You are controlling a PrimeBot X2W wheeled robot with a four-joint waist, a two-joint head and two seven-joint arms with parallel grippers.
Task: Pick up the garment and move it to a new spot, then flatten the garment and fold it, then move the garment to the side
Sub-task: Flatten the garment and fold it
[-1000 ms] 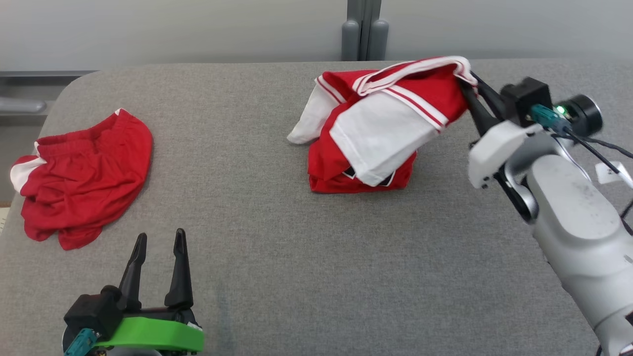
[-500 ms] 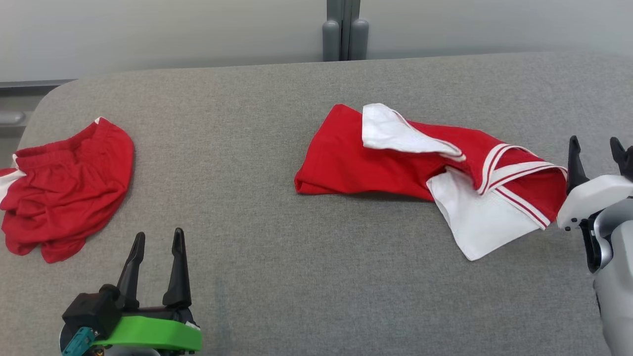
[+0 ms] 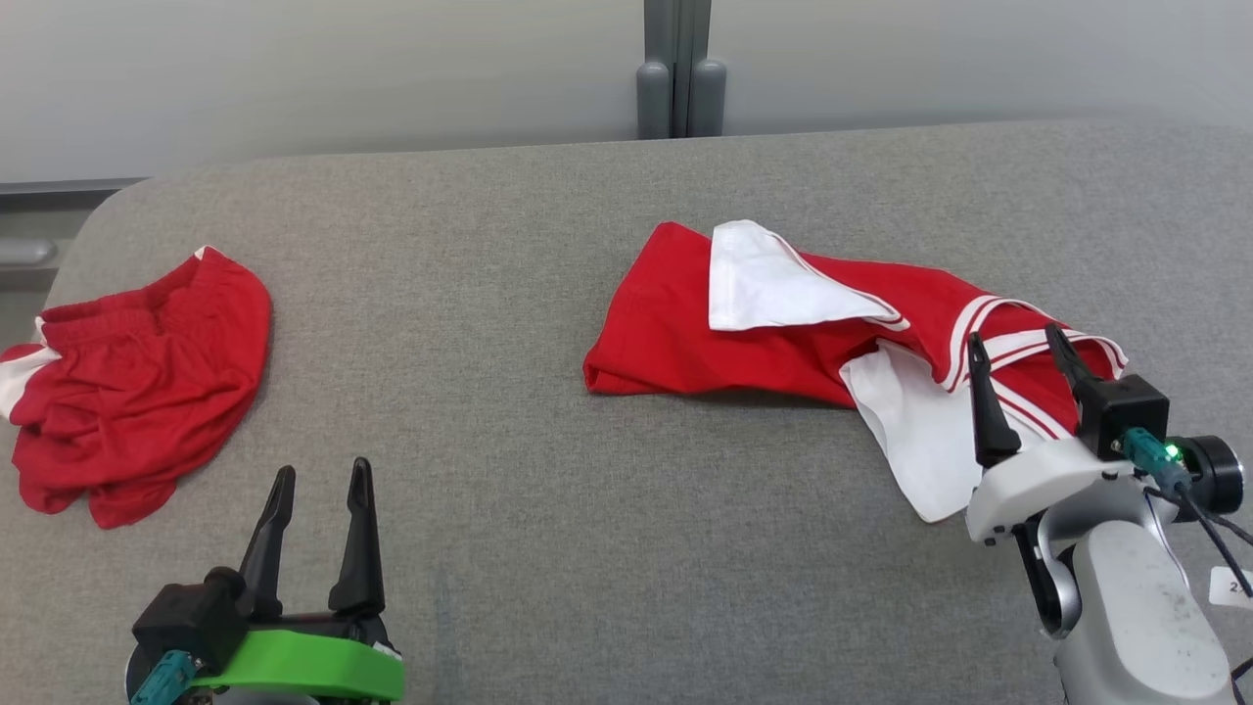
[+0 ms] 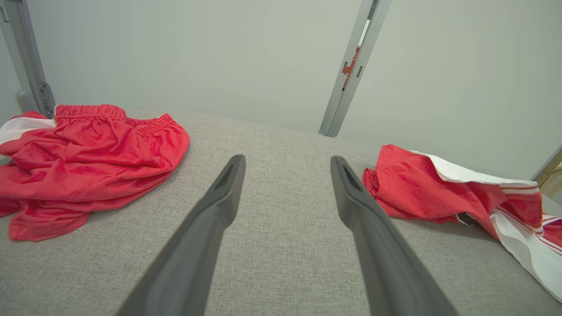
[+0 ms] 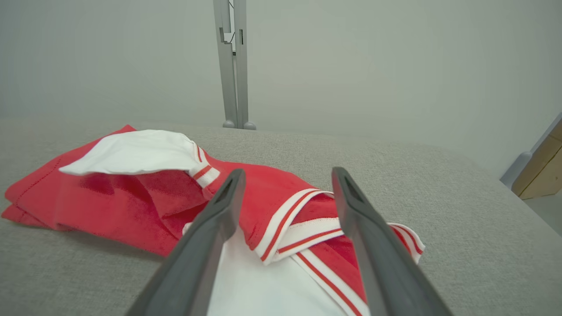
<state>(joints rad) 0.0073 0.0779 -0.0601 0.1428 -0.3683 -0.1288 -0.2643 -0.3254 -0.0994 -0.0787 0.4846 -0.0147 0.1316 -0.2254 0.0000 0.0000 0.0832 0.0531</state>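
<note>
The garment (image 3: 744, 343), a red shirt with white sleeves and striped trim, lies crumpled and partly spread right of the table's middle. It also appears in the left wrist view (image 4: 417, 188) and the right wrist view (image 5: 131, 197). My right gripper (image 3: 1013, 335) is open just above the garment's right end, and the striped collar lies between and below its fingers (image 5: 288, 171). It holds nothing. My left gripper (image 3: 323, 466) stands open and empty near the front left, over bare table (image 4: 287, 157).
A pair of red shorts (image 3: 137, 392) lies bunched at the table's left edge (image 4: 88, 153). The grey fabric table (image 3: 489, 294) has a rounded far-left corner. A grey post (image 3: 671, 69) stands behind its far edge against a pale wall.
A second ago my right gripper held the garment lifted by its collar. It let go, the garment dropped and spread to the right, and the open gripper now hovers over its right end.
</note>
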